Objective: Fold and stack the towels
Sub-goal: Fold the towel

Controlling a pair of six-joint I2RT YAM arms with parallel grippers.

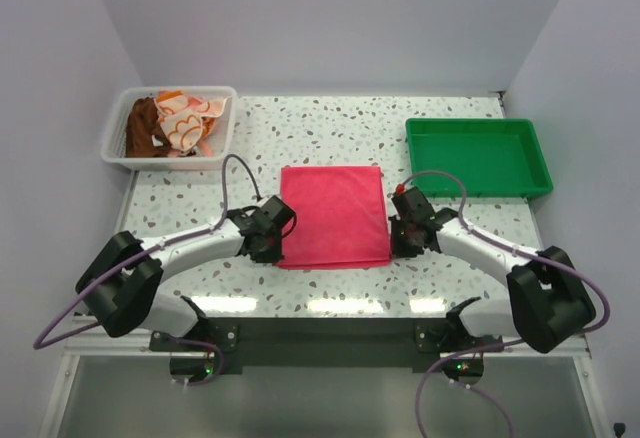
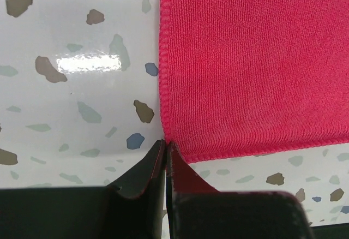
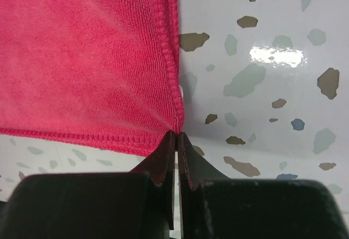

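Looking down from above, a pink towel (image 1: 333, 215) lies spread flat as a near-square in the middle of the speckled worktop (image 1: 330, 133), its surface smooth and its edges straight. The left claw (image 1: 275, 243) sits at the towel's near left corner and the right claw (image 1: 397, 241) at its near right corner. At the far left stands a white mesh basket (image 1: 120, 123) holding a crumpled brown cloth (image 1: 143, 128) and a rumpled orange flowered cloth (image 1: 188, 118) beside it. At the far right sits a green plastic tray (image 1: 478, 190), rectangular with a raised rim.

From the left wrist, the left claw (image 2: 166, 146) has its two dark fingers pressed together, clamped on the very corner of the pink towel (image 2: 256, 64). The fabric shows fine ribbed terry loops and a stitched hem along both edges that meet at that corner. The glossy worktop (image 2: 82, 113) is white with grey, brown and blue flecks and one bright glare spot.

From the right wrist, the right claw (image 3: 177, 138) is likewise closed tight on the opposite near corner of the pink towel (image 3: 82, 53). Faint stretch lines in the cloth run towards the pinched tip, and the hem curves slightly into it. The same flecked worktop (image 3: 262, 86) shines to the right.
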